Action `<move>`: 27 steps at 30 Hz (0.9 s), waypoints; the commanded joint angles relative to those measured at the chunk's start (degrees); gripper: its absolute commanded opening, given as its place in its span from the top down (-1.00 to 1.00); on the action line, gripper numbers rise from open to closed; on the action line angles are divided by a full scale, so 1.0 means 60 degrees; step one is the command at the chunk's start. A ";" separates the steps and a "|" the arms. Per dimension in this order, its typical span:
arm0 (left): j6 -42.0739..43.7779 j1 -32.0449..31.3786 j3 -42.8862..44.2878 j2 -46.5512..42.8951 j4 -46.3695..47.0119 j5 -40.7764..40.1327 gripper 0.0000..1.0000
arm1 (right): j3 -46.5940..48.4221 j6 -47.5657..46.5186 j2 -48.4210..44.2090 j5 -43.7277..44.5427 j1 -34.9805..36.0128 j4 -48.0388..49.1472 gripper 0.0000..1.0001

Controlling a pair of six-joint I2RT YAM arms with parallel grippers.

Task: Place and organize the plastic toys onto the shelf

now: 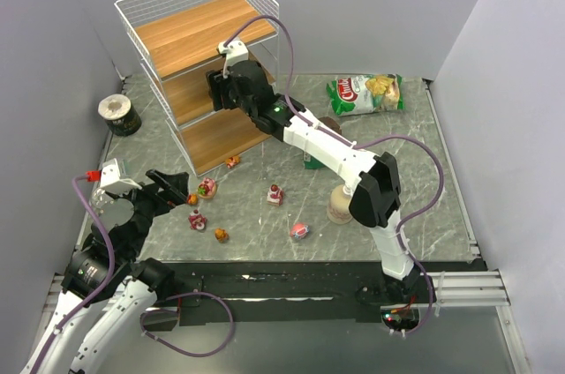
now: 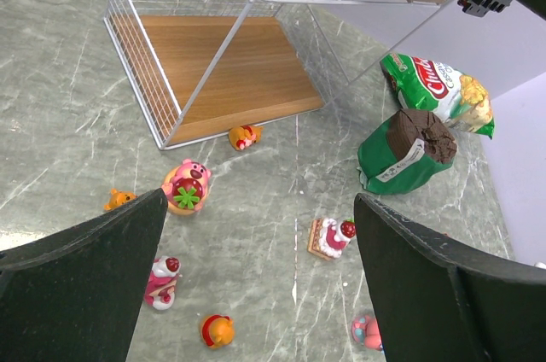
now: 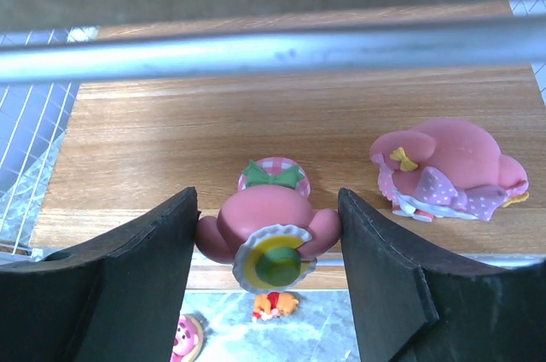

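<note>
The right gripper [image 3: 269, 225] was half-closed on a pink toy [image 3: 264, 238] in the shelf [image 3: 213, 140], at a tier's front edge, a second pink toy [image 3: 448, 170] lying at its three o'clock. Placing looked underway; the next move called for setting down, then releasing. The left gripper [image 2: 260, 204] gaped empty.

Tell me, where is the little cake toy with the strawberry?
In the top view, the cake toy sits on the table near the middle, between the pink bear toy to its left and the cream bottle to its right.
</note>
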 commanded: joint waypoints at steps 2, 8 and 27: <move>-0.0076 -0.0027 0.0048 -0.0108 0.0158 -0.0099 -0.93 | -0.0146 0.0004 -0.0758 0.0064 -0.0043 -0.0117 0.69; -0.0076 -0.0027 0.0048 -0.0109 0.0158 -0.0099 -0.93 | -0.0263 0.0004 -0.0906 0.0021 -0.0058 0.0015 0.79; -0.0076 -0.0027 0.0048 -0.0138 0.0158 -0.0099 -0.93 | -0.0219 0.0048 -0.1286 -0.0214 -0.0043 -0.0205 1.00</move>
